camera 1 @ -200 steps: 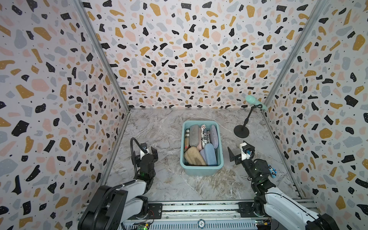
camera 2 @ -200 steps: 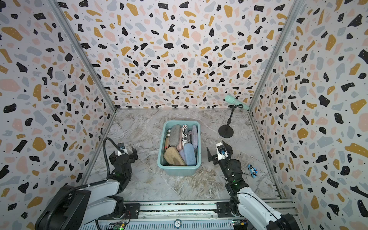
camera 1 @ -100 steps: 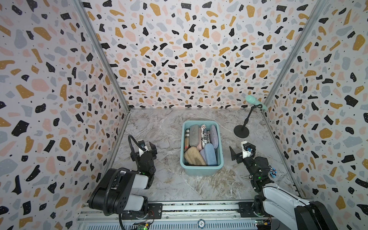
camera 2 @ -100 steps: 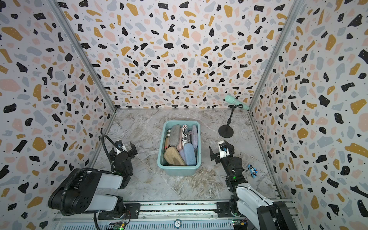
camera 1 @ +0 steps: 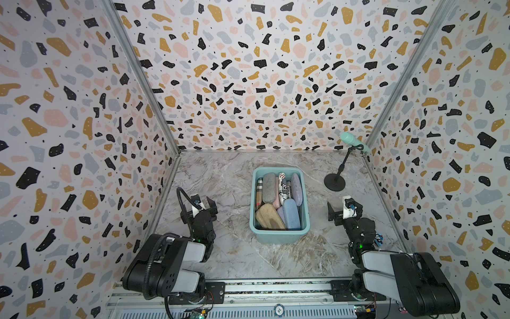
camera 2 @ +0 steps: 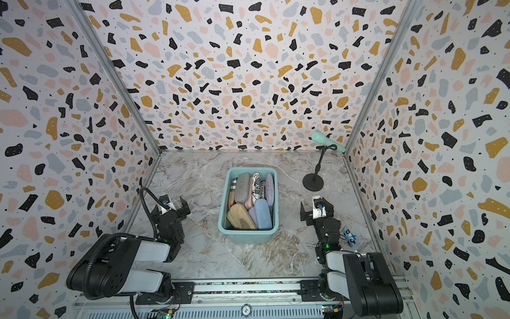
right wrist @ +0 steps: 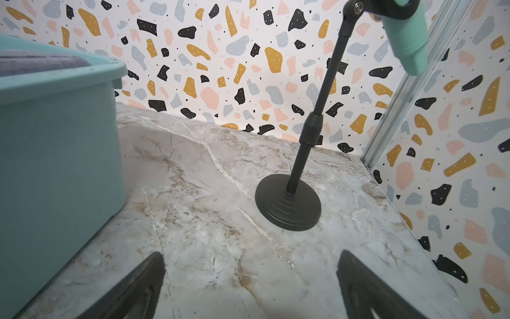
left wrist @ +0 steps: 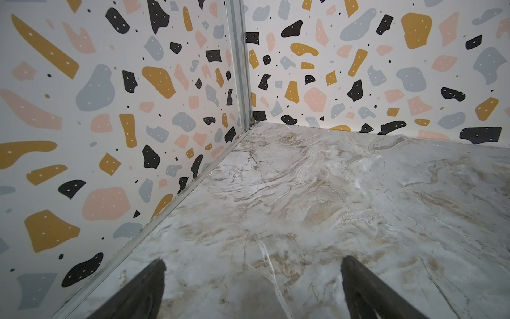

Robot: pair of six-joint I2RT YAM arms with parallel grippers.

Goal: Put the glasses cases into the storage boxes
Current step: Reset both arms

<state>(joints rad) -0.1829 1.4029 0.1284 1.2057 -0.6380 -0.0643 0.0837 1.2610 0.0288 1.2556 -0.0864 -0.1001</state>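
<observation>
The teal storage box (camera 1: 278,232) (camera 2: 247,231) stands mid-table in both top views. Several glasses cases lie packed in it: grey (camera 1: 269,183), newsprint (camera 1: 284,187), lavender (camera 1: 296,185), tan (camera 1: 269,216) and light blue (camera 1: 292,214). No case shows outside the box. My left gripper (camera 1: 198,211) (left wrist: 254,261) is open and empty, low over bare marble left of the box. My right gripper (camera 1: 344,210) (right wrist: 250,254) is open and empty to the right of the box. The box wall (right wrist: 55,138) shows in the right wrist view.
A mint microphone (camera 1: 353,140) on a black stand (camera 1: 334,182) (right wrist: 288,205) is at the back right, just beyond my right gripper. A small blue object (camera 2: 350,236) lies by the right wall. Speckled walls close in three sides, and a metal rail (camera 1: 276,290) runs along the front.
Both arms have folded back toward the front rail, and their elbows have risen. The left gripper has shifted only slightly, the right one further, and both stayed open. The box and the cases have not moved.
</observation>
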